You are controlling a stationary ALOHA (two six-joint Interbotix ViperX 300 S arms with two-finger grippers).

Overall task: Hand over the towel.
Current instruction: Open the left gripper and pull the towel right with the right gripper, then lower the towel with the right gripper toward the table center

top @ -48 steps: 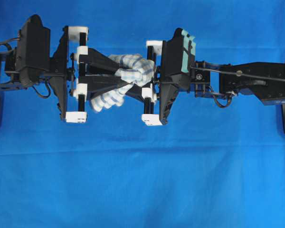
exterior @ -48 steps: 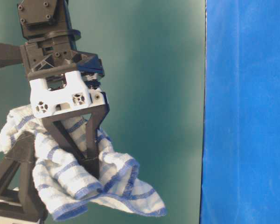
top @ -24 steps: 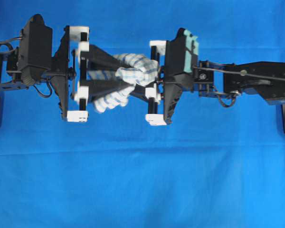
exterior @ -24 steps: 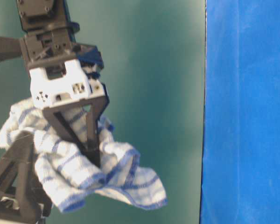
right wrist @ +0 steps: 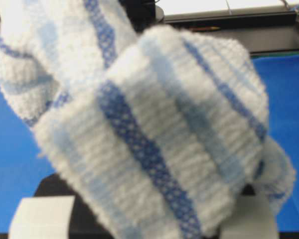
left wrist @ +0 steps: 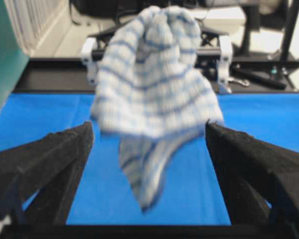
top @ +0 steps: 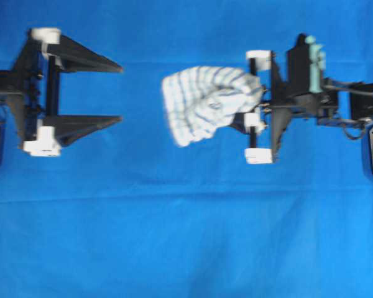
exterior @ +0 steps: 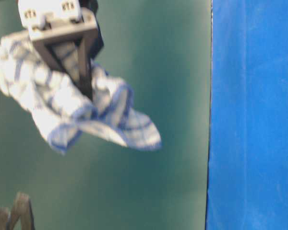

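The towel is white with thin blue and grey stripes. In the overhead view it sits a little right of the middle, in the upper half of the frame. It hangs from the right end effector, which is closed on the towel's right end. The rest of the cloth bunches up and droops out to the left of it.

In the table-level view the towel is in the upper left of the frame, up in the air, with one blue-edged corner hanging down to the right. The dark fingers of the right end effector pinch it from above.

In the right wrist view the towel fills almost the whole frame.

The left end effector is at the far left of the overhead view. It is wide open and holds nothing. It is well apart from the towel. In the left wrist view its two black fingers stand far apart at the bottom, and the towel hangs in the air ahead of them.

Under it all is the counter with a bright blue sheet.
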